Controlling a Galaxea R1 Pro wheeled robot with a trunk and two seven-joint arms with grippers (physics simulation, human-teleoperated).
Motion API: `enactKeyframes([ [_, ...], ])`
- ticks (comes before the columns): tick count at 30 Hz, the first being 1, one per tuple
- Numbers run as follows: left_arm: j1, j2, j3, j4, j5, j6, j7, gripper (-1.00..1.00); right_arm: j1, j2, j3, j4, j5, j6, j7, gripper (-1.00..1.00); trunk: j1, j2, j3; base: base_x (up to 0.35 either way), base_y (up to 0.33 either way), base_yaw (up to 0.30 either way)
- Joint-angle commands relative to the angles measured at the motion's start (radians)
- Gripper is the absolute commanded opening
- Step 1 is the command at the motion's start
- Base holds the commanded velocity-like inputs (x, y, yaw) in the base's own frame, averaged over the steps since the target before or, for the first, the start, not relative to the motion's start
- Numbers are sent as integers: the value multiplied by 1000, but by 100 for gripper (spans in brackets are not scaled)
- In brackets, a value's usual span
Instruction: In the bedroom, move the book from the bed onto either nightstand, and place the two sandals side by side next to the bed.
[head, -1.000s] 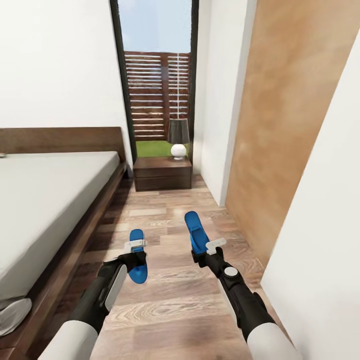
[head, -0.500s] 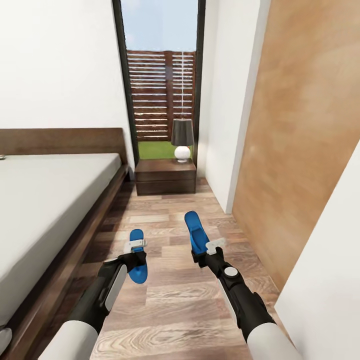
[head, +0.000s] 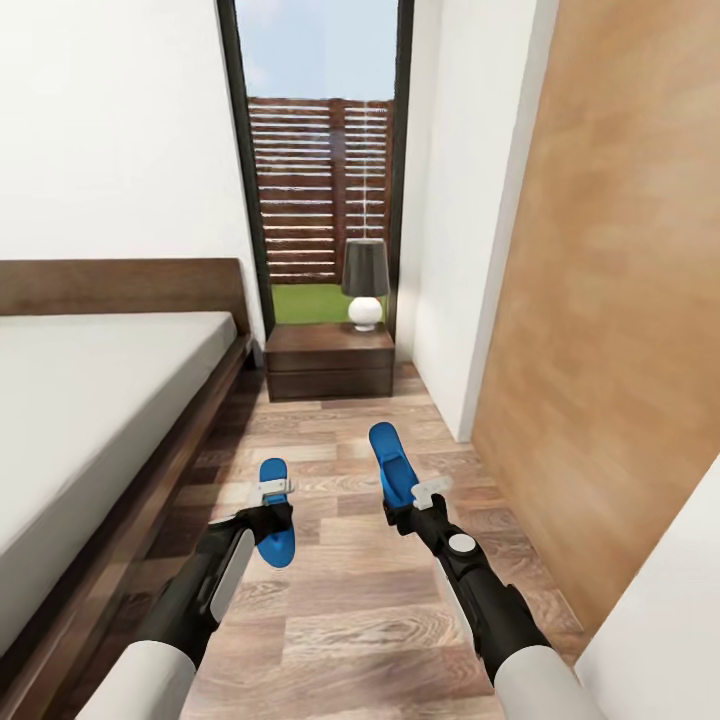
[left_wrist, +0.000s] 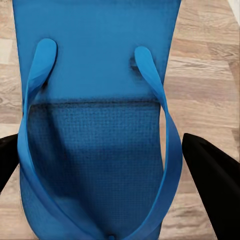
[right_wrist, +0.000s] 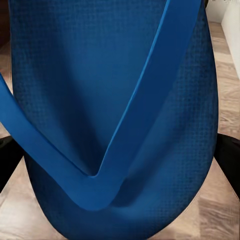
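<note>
- A bedroom aisle seen from the robot's head: the bed (head: 90, 400), with a grey mattress and dark wood frame, runs along one side, and everything below is placed relative to it.
- The left claw (head: 268, 508) is clenched on a blue sandal (head: 274, 512), carried above the plank floor (head: 340, 620) near the bed frame. In the left wrist view the sandal (left_wrist: 97, 125) lies between the two dark fingers (left_wrist: 212, 175), straps up.
- The right claw (head: 418, 505) is clenched on the second sandal (head: 392, 466), held farther from the bed than the first and pointing up the aisle. In the right wrist view its sole and strap (right_wrist: 115, 115) sit close to the lens.
- Beyond the head end of the bed, just beside the frame, stands the nightstand (head: 329, 360), with a lamp (head: 364, 284) on top in front of a tall window (head: 315, 170).
- The book cannot be seen on the stretch of mattress in view, nor on the nightstand top, so whether it is moved cannot be told.
- Judged progress: both sandals are picked up but not yet set down, so that part is roughly halfway. What remains is lowering them side by side onto the floor next to the bed and letting go.
- A brown wooden panel (head: 620, 330) lines the aisle on the side away from the bed.
</note>
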Motion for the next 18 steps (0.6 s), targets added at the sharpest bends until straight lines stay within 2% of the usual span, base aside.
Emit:
enactKeyframes([
  [1,0,0,-2,-1,10,4,8,-100,0,0,-1,-2,9,6,5,-100,0,0,-1,330,0,0],
  [18,0,0,-2,-1,11,4,8,-100,0,0,-1,-1,10,6,4,-100,0,0,-1,330,0,0],
])
